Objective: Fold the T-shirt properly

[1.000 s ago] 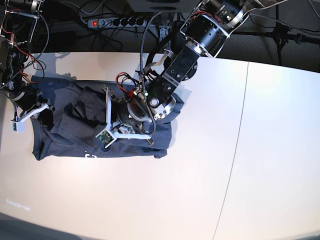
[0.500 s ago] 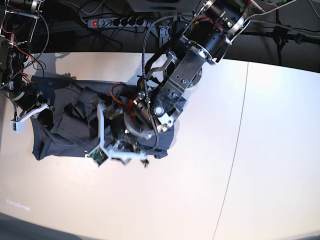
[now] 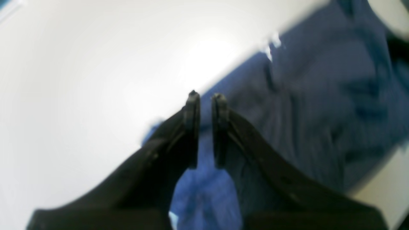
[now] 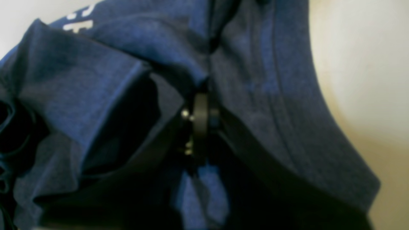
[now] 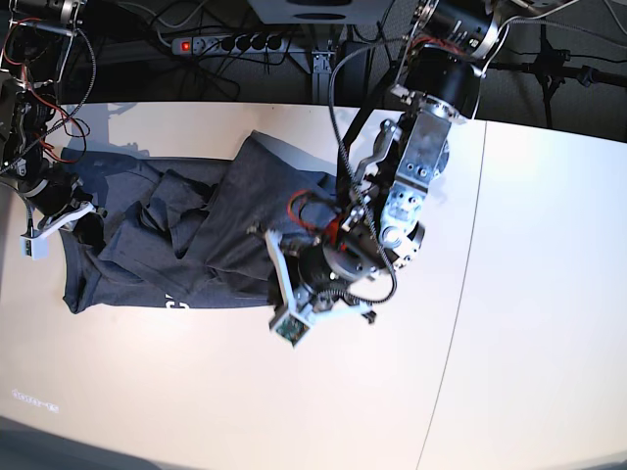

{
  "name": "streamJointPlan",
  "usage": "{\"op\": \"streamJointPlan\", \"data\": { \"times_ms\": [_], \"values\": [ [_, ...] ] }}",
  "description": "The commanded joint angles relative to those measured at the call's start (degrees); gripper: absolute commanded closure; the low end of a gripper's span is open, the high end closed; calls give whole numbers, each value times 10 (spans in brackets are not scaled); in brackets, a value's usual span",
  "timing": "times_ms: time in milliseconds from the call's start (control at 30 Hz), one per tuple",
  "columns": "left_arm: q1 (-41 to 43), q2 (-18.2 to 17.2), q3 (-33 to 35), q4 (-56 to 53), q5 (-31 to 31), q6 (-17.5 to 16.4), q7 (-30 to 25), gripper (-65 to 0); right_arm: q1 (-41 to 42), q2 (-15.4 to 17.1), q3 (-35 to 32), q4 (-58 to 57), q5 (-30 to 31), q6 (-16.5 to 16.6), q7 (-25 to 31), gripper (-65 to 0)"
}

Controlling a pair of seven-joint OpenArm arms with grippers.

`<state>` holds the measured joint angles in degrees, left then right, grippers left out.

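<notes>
The dark blue-grey T-shirt [image 5: 147,255] lies crumpled on the left half of the white table [image 5: 539,294], with white lettering [image 5: 176,302] along its front edge. My left gripper [image 5: 299,299] hovers at the shirt's front right corner. In the blurred left wrist view its fingers [image 3: 191,127] stand a narrow slit apart over the T-shirt [image 3: 319,111] edge, and a hold on cloth cannot be made out. My right gripper [image 5: 71,215] sits at the shirt's left edge. In the right wrist view this gripper [image 4: 203,108] is shut, with folds of the T-shirt [image 4: 80,80] draped around it.
A black power strip [image 5: 225,42] and loose cables lie behind the table's far edge. A seam [image 5: 470,255] runs across the table to the right of the left arm. The right arm's base and wiring [image 5: 24,108] stand at the far left.
My left arm swung from over the shirt's middle to its front right corner; its jaws narrowed. The shirt's right part now lies rumpled toward the back. The right arm stayed put.
</notes>
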<state>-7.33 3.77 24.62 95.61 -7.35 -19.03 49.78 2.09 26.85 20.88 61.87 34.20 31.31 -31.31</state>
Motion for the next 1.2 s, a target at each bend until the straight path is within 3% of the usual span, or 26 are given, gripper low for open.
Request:
{"op": "streamJointPlan", "data": {
  "times_ms": [0, 67, 233, 333, 433, 500, 733, 1000, 1167],
  "values": [
    [-4, 8, 2, 9, -1, -25, -13, -58, 1, 10, 1, 0, -18, 0, -21, 0],
    [9, -2, 2, 9, 22, -33, -20, -3, 1, 11, 1, 0, -18, 0, -22, 0],
    [21, -50, 2, 7, 20, -34, -70, 0, 1, 11, 1, 0, -18, 0, -22, 0],
    [15, -65, 1, -10, 20, -62, -111, 0, 3, 10, 1, 0, -18, 0, -22, 0],
    [5, -63, 2, -51, 7, -118, -141, 0, 2, 10, 1, 0, -18, 0, -22, 0],
    [1, -56, 2, -76, 3, -128, -158, 0, 1, 10, 1, 0, -19, 0, -22, 0],
    [-49, -25, 2, -123, 3, -128, -165, 0, 2, 10, 1, 0, -21, 0, -22, 0],
    [-101, -25, 2, -269, 27, -130, -224, 0, 1, 10, 1, 0, -21, 0, -32, 0],
    [-113, -28, 1, -291, 28, -130, -246, 0, 1, 10, 1, 0, -20, 0, -32, 0]
  ]
}}
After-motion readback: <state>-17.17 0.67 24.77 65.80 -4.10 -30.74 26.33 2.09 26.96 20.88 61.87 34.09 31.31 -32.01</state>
